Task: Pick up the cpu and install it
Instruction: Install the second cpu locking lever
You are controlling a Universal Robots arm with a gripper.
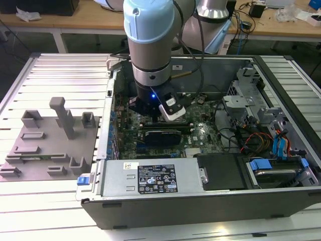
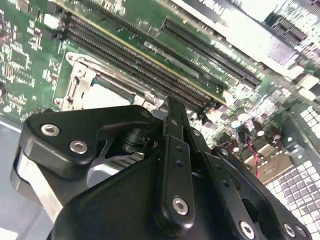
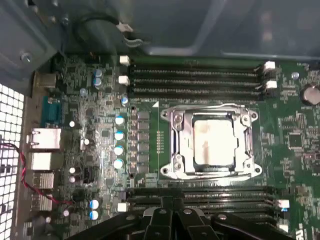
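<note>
In the exterior view the arm [image 1: 150, 45] reaches into the open case [image 1: 210, 201], its hand [image 1: 150, 118] low over the motherboard [image 1: 165, 140]; a grey tray [image 1: 45, 145] lies on the tabletop [image 1: 60, 70] at the exterior view's left. In the first wrist view the cpu [image 3: 214, 142] sits inside the socket frame [image 3: 172, 145], hand links just beside. I cannot tell whether the hand is open or closed.

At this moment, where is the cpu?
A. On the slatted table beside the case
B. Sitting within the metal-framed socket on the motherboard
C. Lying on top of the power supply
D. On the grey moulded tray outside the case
B: in the first wrist view the cpu lies inside the socket frame, between the memory slots.
</note>
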